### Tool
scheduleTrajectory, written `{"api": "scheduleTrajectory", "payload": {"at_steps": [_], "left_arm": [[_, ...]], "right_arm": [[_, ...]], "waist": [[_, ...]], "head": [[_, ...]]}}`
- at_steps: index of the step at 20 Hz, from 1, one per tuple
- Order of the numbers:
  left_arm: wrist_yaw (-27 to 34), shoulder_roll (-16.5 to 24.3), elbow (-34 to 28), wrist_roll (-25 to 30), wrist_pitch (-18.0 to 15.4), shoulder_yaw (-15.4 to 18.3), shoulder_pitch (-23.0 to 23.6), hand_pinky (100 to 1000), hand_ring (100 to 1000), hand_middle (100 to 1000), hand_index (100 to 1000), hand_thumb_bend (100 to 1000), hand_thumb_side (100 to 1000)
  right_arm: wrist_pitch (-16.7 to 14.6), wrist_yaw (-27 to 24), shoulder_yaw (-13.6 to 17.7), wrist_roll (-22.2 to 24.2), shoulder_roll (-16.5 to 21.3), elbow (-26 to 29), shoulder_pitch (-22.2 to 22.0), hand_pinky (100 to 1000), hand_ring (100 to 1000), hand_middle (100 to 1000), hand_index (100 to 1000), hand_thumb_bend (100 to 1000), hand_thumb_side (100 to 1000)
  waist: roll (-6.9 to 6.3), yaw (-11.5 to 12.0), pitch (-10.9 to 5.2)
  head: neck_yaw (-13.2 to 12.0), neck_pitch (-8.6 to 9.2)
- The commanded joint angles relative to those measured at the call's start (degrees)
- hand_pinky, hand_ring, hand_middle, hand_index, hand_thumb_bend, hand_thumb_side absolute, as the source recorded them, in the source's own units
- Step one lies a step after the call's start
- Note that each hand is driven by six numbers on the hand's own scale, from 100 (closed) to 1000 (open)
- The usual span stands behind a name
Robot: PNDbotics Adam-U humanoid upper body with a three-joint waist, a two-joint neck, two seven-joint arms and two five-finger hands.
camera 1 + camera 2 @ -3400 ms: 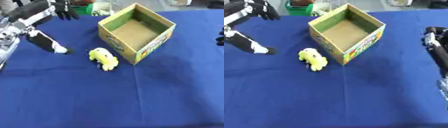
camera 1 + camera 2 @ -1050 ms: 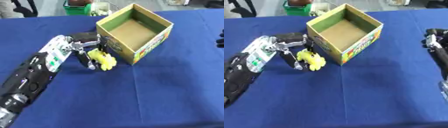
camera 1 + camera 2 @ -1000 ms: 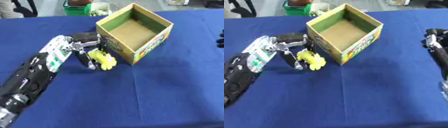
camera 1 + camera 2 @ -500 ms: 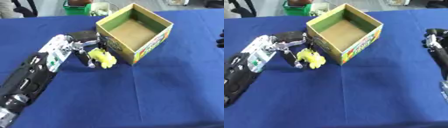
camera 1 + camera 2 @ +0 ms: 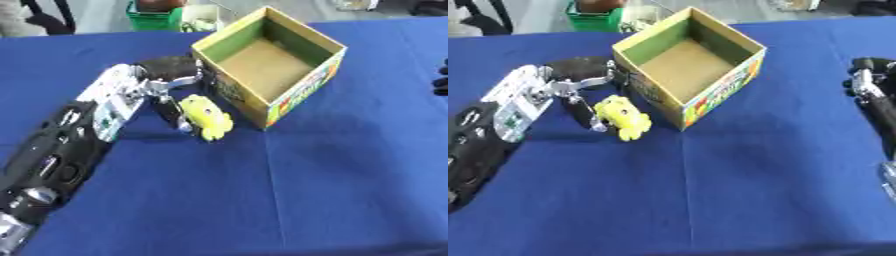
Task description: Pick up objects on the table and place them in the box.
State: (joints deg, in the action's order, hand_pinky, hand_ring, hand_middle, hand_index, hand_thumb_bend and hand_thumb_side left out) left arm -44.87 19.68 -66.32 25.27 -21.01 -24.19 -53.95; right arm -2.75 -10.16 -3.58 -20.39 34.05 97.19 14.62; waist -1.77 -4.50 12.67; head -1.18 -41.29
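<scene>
Robot hand, left (image 5: 166, 85) — black and silver, reaching in from the lower left, its fingers curled down around the left side of the toy, not yet holding it.

Small yellow soft toy (image 5: 204, 117) — lies on the blue cloth-covered counter (image 5: 262, 200), touching the left robot hand on its left and sitting just beside the box's near-left wall. Its long axis runs roughly from upper left to lower right, along that wall.

Open cardboard box with green inner walls and a printed, coloured outer face (image 5: 271, 65) — stands to the upper right of the toy, mouth up, nothing visible inside.

Robot hand, right (image 5: 866, 80) — at the right edge, well apart from toy and box; whether its fingers are curled or straight cannot be told.

Relation governing the coming move — the box opening lies up and to the right of the toy, and the left robot hand is much the nearer; judged, the toy must be lifted above the rim before it is carried across.
</scene>
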Motion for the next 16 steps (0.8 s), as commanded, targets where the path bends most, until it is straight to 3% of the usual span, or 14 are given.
{"api": "scheduleTrajectory", "payload": {"at_steps": [1, 16], "left_arm": [[-0.59, 0.38, 0.04, -0.13, -0.35, 0.76, -1.33, 680, 638, 609, 692, 660, 100], [-5.85, -2.05, 4.7, -2.51, -1.9, 1.77, -0.6, 682, 647, 617, 699, 659, 100]], "right_arm": [[-0.13, -0.08, 0.31, 0.28, 0.96, 0.55, 0.78, 610, 606, 599, 698, 100, 567], [0.01, -0.22, 0.0, 0.72, 0.73, 0.57, 1.38, 610, 606, 598, 698, 100, 569]], "waist": [[0.23, -0.2, -1.06], [0.6, -1.62, -0.3]], "head": [[-0.25, -0.16], [-0.72, -0.21]]}}
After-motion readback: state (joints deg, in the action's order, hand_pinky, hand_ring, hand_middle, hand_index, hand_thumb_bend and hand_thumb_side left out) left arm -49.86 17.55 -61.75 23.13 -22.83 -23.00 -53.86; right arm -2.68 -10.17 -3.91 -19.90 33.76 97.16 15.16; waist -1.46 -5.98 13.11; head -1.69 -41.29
